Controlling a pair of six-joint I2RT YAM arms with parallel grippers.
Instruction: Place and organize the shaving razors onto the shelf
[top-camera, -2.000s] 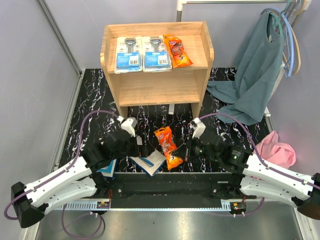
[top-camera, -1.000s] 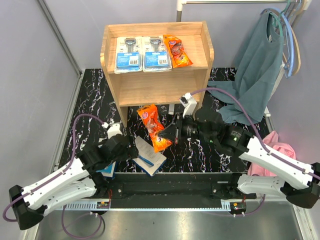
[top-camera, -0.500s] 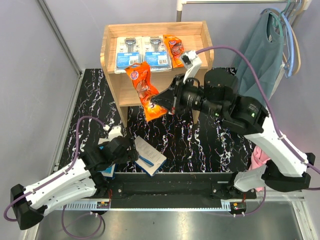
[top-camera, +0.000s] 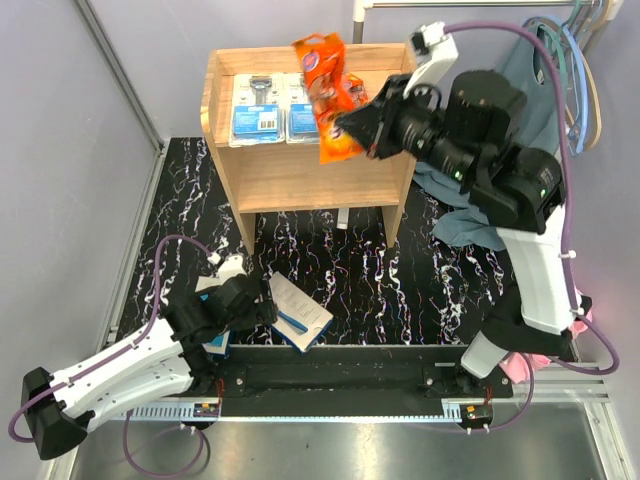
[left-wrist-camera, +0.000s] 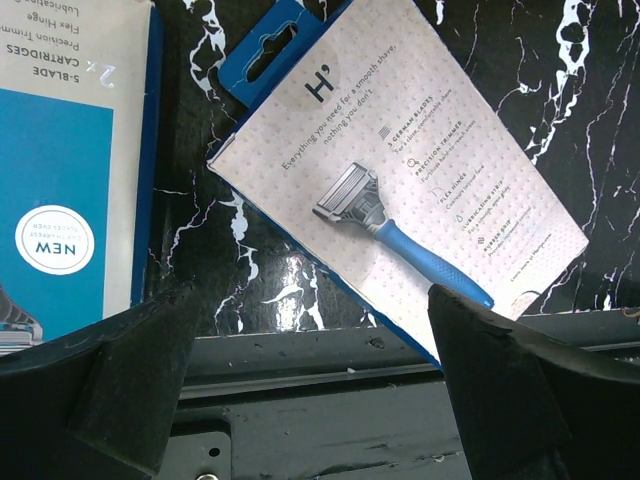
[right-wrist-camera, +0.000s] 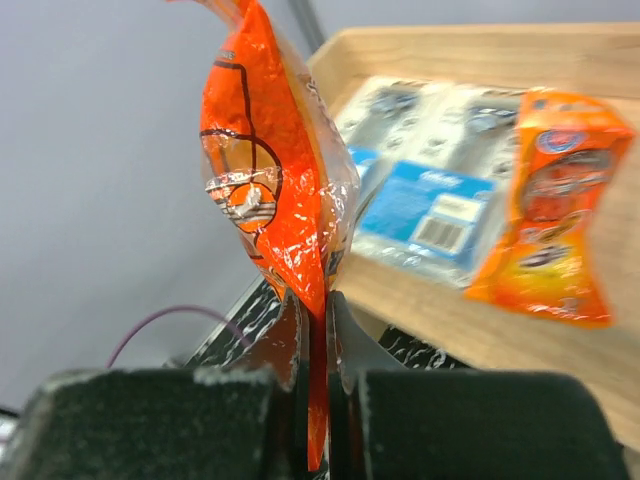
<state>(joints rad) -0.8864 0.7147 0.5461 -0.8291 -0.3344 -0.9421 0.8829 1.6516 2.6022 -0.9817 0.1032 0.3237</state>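
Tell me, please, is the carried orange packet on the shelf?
No: the right claw holds the orange packet aloft, off the shelf.

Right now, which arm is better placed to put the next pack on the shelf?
Right. The right pincer is shut on the orange packet, up at the shelf's top tier. The left pincer is open, low over a white-and-blue box.

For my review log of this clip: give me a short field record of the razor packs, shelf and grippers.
shelf top tier: two blue-card blisters, one orange packet beside them
lower tier: no packs visible
right gripper: shut on second orange packet, raised near the top tier
table: two white-and-blue boxes
left gripper: open, over the boxes
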